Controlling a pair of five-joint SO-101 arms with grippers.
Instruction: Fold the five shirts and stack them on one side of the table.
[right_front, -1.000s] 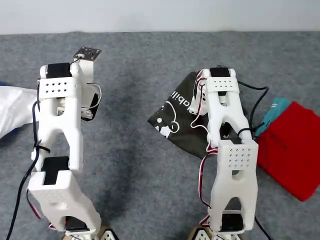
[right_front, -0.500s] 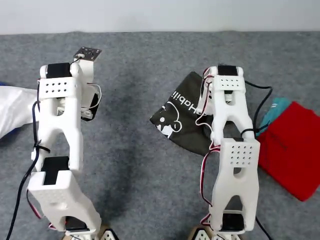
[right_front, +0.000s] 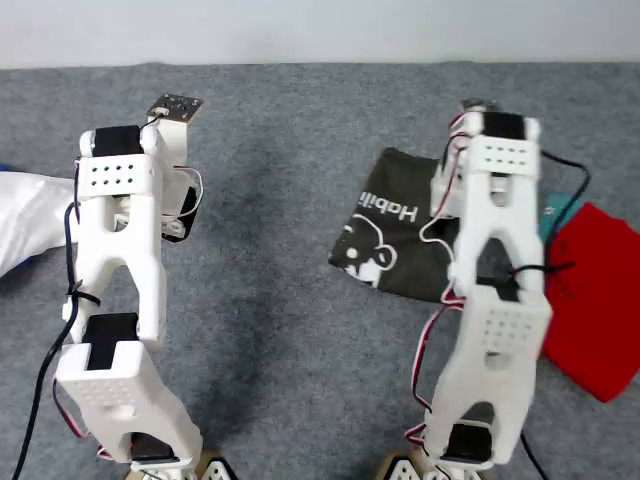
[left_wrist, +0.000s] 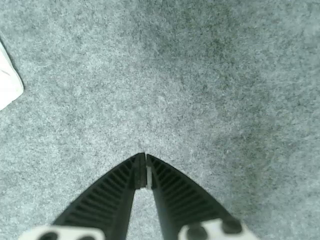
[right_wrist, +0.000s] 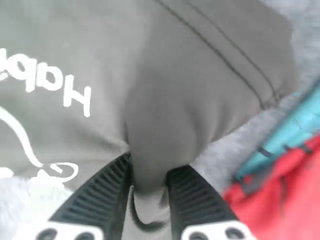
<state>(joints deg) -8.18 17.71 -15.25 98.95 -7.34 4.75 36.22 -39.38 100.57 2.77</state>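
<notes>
**Fingers (right_wrist: 107, 185) clamp a fold of the dark shirt (right_wrist: 165, 75) beside the pile**

Ribbed black fingers of the right gripper (right_wrist: 147, 172) pinch a bunched ridge of the dark shirt's cloth. The rest of the shirt lies on the grey table (right_front: 280, 120) with its white print facing up. Just beside it, on the right side of the table, lies a red shirt (right_front: 595, 300), with a strip of a teal shirt (right_front: 553, 215) showing at its far edge. The left gripper (left_wrist: 145, 162) hangs above bare table, its fingers closed on nothing. A white shirt (right_front: 25, 215) lies at the far left edge, well apart from the others.

The step in hand looks like stacking: the dark shirt appears to be folded small and headed for the red and teal pile. The next move calls for carrying the cloth over the red shirt, laying it down square, and only then letting go. The grip is a pinch at one spot, so the loose part may trail and pull the fold open. A low, slow set-down would suit. The white shirt is not yet on the pile.
</notes>
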